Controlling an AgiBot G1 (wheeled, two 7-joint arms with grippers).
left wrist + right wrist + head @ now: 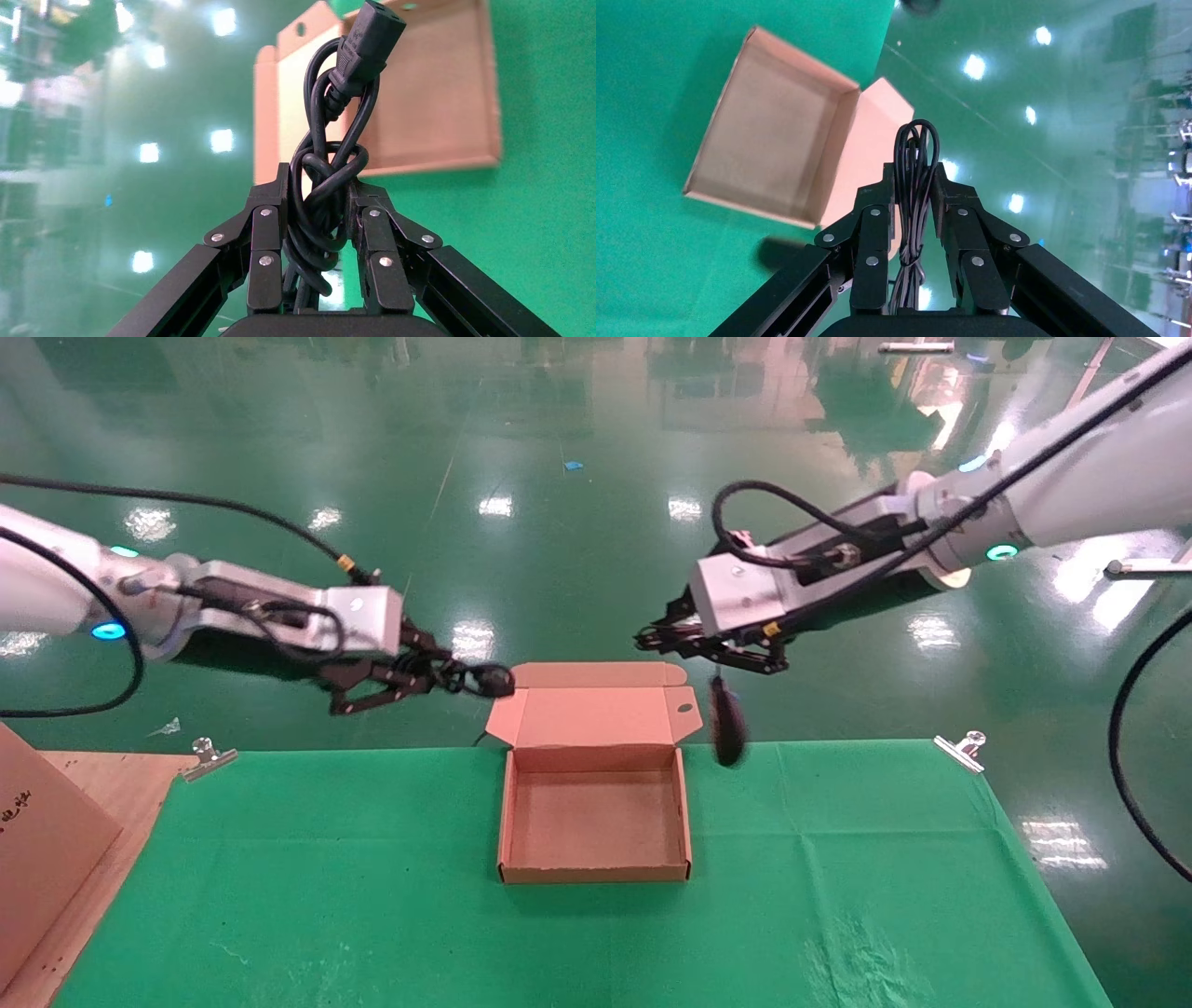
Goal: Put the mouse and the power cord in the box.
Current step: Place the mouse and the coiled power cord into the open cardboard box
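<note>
Two hands loaded: each carries one item in the air beyond the table's (372, 859) far edge, flanking the raised lid of the box (596, 873).
Left hand (438, 677): pressed together on the power cord (489, 682), whose bundle points toward the lid.
Right hand (717, 654): pinching the mouse's thin looped cable, so the mouse (728, 728) dangles below it, long axis vertical, just outside the box's right rear corner.
Box: open and empty on the green cloth, tray nearer the robot than both hands.
Key relation: the mouse hangs closer to the tray than the cord does, but the left arm is the one to drop first.
Left wrist view: chunky plug (370, 38) and knotted bundle between the fingers (266, 239).
Right wrist view: cable loop (916, 151) in the grip, with the mouse itself partly hidden.
</note>
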